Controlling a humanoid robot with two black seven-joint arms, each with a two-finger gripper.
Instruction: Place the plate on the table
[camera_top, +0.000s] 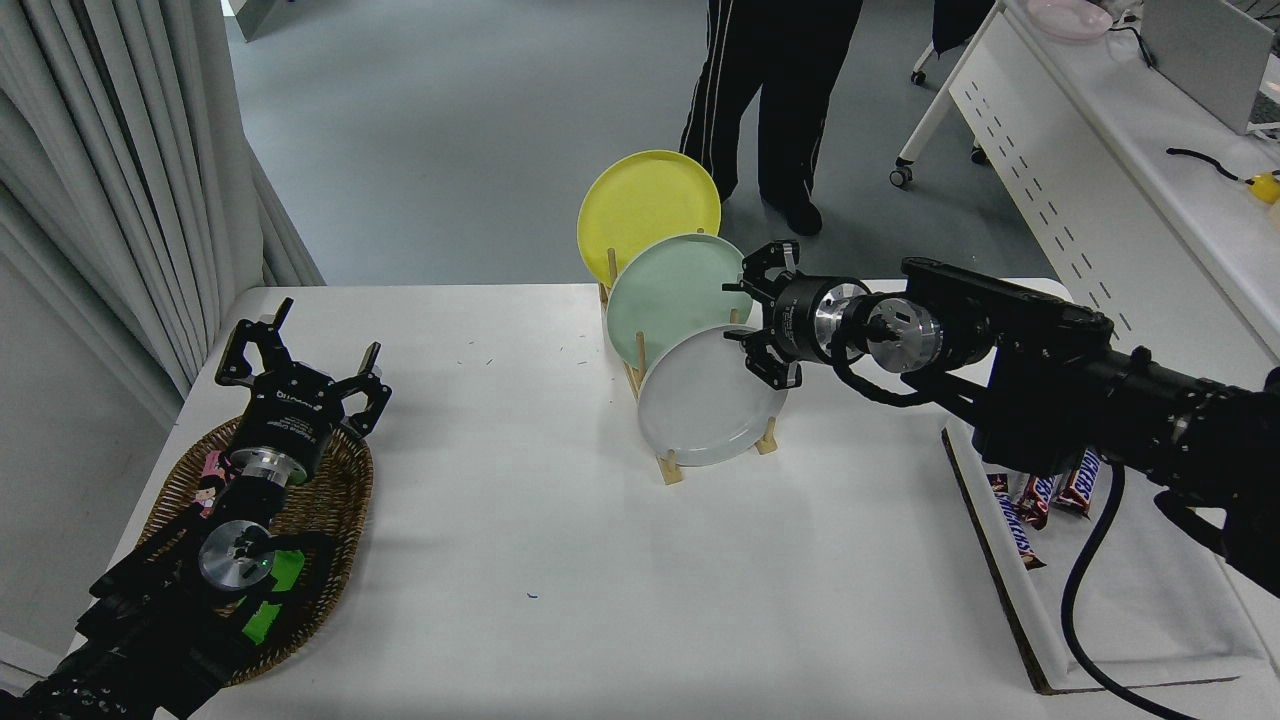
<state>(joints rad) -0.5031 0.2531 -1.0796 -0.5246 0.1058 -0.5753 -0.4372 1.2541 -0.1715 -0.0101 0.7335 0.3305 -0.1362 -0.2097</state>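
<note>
The light grey plate (703, 405) stands on edge in the front slot of a wooden rack (668, 468) on the white table (560, 540). Behind it stand a mint green plate (668, 290) and a yellow plate (645, 205). My right gripper (748, 314) is open at the grey plate's upper right rim, fingers pointing left, the lower finger just over the rim. I cannot tell if it touches the plate. My left gripper (298, 352) is open and parked at the lower left over a wicker basket (335, 500).
A person's legs (770, 100) stand beyond the table's far edge. A white tray (1130, 600) with chocolate bars (1040, 500) lies under my right arm. A white desk (1100, 190) with dashed slots stands at the right. Curtains hang at the left.
</note>
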